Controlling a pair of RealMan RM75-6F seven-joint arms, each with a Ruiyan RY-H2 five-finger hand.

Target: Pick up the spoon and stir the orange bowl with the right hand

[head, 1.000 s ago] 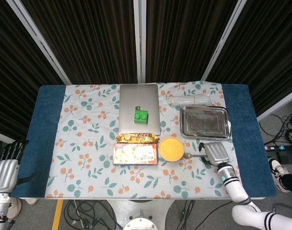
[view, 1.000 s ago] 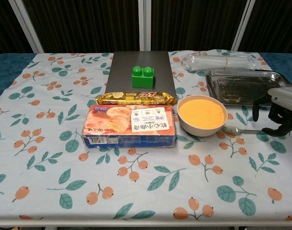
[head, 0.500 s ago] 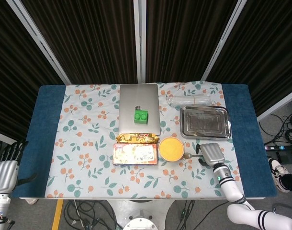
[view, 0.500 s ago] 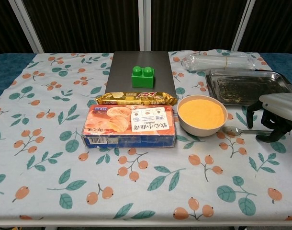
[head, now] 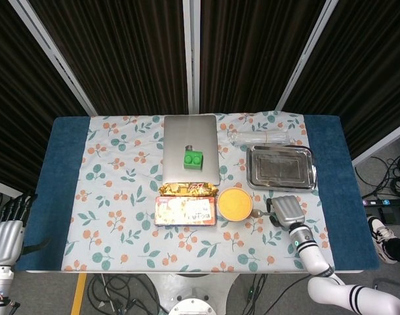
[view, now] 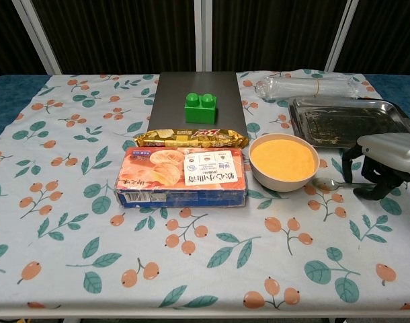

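Right hand: we see our silver right hand [view: 386,163] low over the flowered tablecloth [view: 191,256], its dark fingers [view: 367,176] curled down astride the handle of the small metal spoon [view: 326,183]. It has slid leftward along that handle over the last second, nearer the bowl. Whether the fingers have actually pinched the handle we cannot tell; nothing looks lifted.
Spoon: it lies flat on the cloth, its bowl end just beside the orange bowl, its handle running under our right hand. It has not shifted.
Orange bowl: the round bowl of orange powder [view: 283,160] stands just left of the spoon, untouched, in the same place.
Meaning: we judge the reach is nearly done and the grasp is in hand; lifting and stirring are yet to come.
Left hand: our silver left hand [head: 4,235] hangs off the table's near left corner with its fingers apart, holding nothing.
Farther off: the pastry box [view: 183,176], the gold snack wrapper [view: 191,138] and the steel tray [view: 349,120] sit as they were.
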